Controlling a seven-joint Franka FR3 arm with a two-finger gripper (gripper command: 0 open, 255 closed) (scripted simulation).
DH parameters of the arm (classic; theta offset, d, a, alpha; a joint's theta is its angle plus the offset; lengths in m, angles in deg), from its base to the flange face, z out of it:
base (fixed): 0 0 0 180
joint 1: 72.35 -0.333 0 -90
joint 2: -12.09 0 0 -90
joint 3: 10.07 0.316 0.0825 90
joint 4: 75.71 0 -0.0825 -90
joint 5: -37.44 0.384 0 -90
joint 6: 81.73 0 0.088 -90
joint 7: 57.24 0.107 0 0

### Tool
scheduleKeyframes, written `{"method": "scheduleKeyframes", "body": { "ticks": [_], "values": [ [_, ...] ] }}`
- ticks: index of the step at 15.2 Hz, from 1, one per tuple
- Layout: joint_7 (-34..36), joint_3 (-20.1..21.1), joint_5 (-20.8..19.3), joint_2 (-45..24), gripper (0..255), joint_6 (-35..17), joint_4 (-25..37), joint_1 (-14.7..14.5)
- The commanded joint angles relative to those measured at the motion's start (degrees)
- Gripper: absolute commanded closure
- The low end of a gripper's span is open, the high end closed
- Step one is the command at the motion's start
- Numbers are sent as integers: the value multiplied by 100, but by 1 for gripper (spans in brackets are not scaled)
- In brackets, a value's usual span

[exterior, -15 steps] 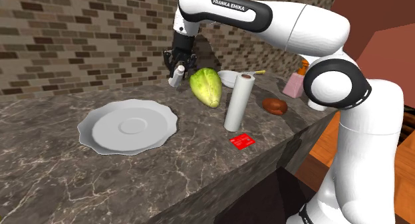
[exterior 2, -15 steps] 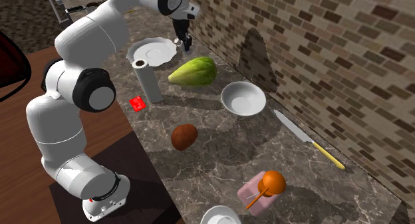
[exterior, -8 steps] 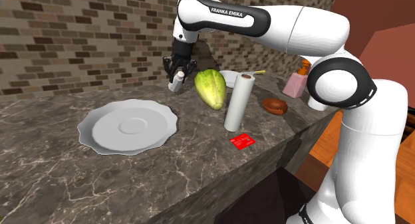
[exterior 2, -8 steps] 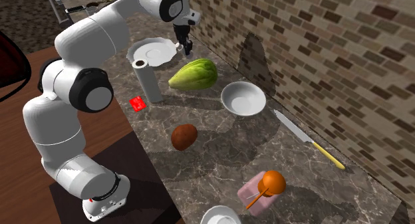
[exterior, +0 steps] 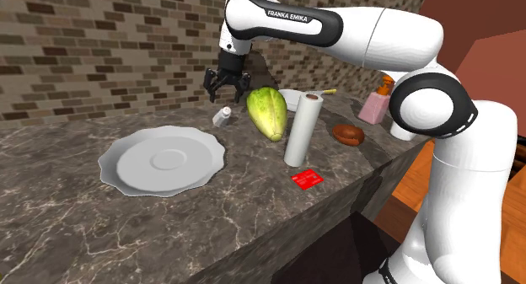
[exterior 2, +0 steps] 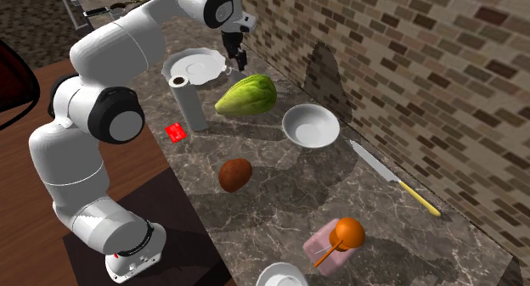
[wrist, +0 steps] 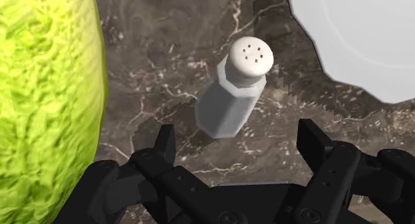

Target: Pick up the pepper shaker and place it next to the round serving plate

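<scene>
**Pincer wide open over the shaker by the plate**

We see the pincer (exterior: 228, 92) spread wide, hanging just above the pepper shaker (exterior: 222, 116) and gripping nothing. In the wrist view its two fingers (wrist: 165, 144) stand well apart with the shaker between them, and neither touches it. The shaker is pale grey with a white holed cap. It stands on the dark marbled tabletop (exterior: 253, 211), close to the back edge under the brick wall (exterior: 101, 46). It sits near the wavy rim of the round white plate (exterior: 162, 161) but apart from it, and the ridged green vegetable (exterior: 264, 111) lies just on its other side. Toward the front edge we find an upright paper roll (exterior: 302, 131) and a small red square (exterior: 307, 179). A brown lump (exterior: 348, 134) lies farther along that edge.
</scene>
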State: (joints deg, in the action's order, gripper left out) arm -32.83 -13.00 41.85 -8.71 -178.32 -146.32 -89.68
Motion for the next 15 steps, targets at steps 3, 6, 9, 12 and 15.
{"method": "scheduleKeyframes", "body": {
  "ticks": [3,6,9,12,15],
  "values": [
    [0,0,0,0,0,0,0,0],
    [14,-6,11,-167,0,677,844,37],
    [19,-6,16,-242,0,876,1118,49],
    [19,-6,16,-242,0,876,1118,49],
    [19,-6,16,-242,0,876,1118,49]
  ]
}}
